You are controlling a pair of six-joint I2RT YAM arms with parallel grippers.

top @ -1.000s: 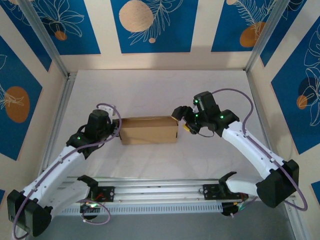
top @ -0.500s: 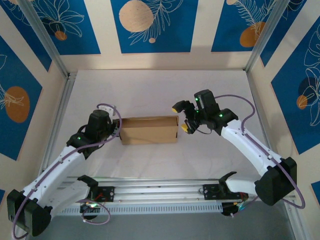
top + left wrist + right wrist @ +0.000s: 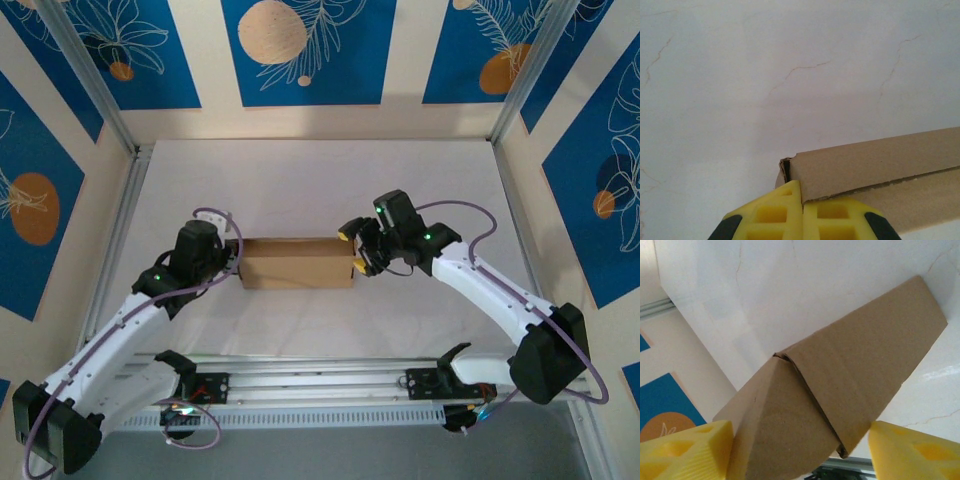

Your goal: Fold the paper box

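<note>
— Starting on the left: what is the left gripper (image 3: 238,260) doing?

— Its yellow pads (image 3: 765,215) are pressed together with no gap between them, right at the left end of the paper box (image 3: 298,262). In the left wrist view the box's corner meets the seam between the pads. The cardboard is nipped in there, not only touched.

— And the box itself?

— It is held up above the white table (image 3: 300,180), a brown shape stretching away from the left gripper towards the other one, so it sits between the two. Its long top edge runs straight, and one panel overlaps another at the near end.

— The right gripper (image 3: 354,248)?

— Spread wide, one finger on each side of the box's right end. In the right wrist view the folded end (image 3: 840,375) points in between the two yellow pads (image 3: 910,450). The pad on that view's right stands clear of the cardboard. The one on its left is just beside the cardboard's edge. Nothing is clamped.
</note>
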